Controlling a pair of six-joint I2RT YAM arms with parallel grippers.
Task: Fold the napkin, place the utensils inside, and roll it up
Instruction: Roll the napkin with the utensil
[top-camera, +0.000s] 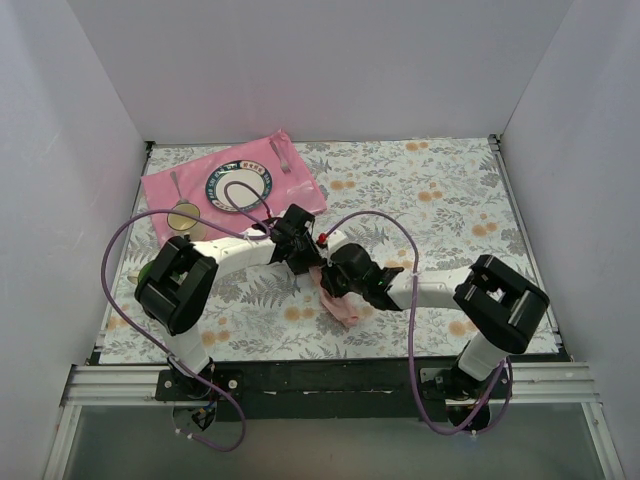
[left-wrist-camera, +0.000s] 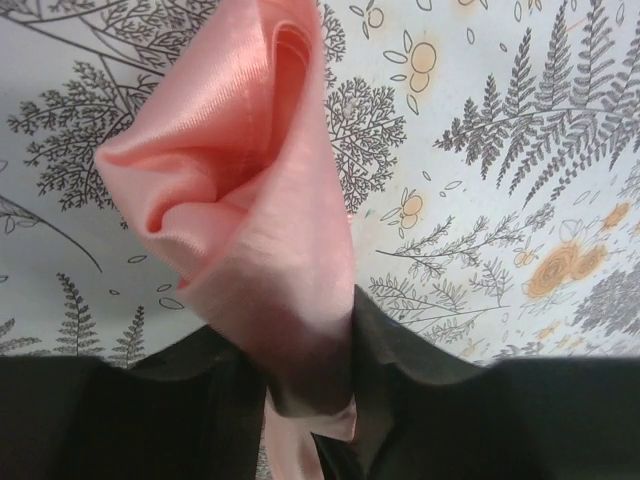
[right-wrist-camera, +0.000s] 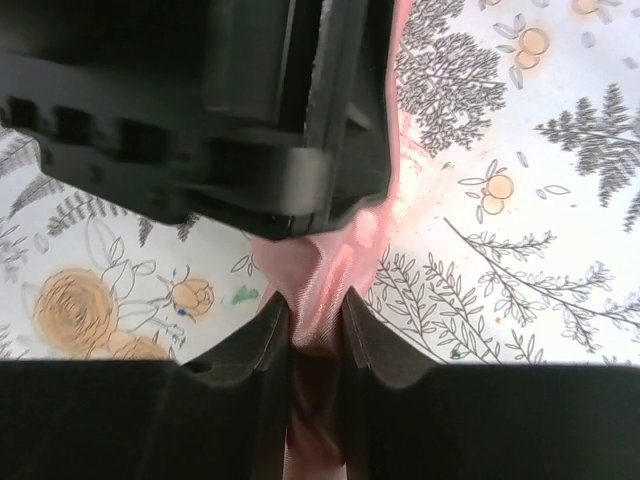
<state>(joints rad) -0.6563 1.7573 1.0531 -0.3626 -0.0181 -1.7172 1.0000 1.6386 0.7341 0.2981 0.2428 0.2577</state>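
The napkin (top-camera: 342, 308) is a pale salmon-pink cloth, bunched and hanging just above the floral tablecloth between my two grippers. My left gripper (top-camera: 306, 256) is opening around a gathered fold of it; the left wrist view shows the napkin (left-wrist-camera: 250, 200) billowing out from between the gripper's (left-wrist-camera: 310, 385) fingers. My right gripper (top-camera: 328, 284) is shut on another part, with the napkin (right-wrist-camera: 325, 265) pinched tight where the right gripper (right-wrist-camera: 317, 320) closes. The left gripper's body (right-wrist-camera: 200, 110) hangs just to the left of the right one. A spoon (top-camera: 180, 205) and a second utensil (top-camera: 281, 156) lie on the mat.
A hot-pink mat (top-camera: 165, 188) lies at the back left and carries a patterned plate (top-camera: 238, 186). White walls enclose the table on three sides. Purple cables loop over both arms.
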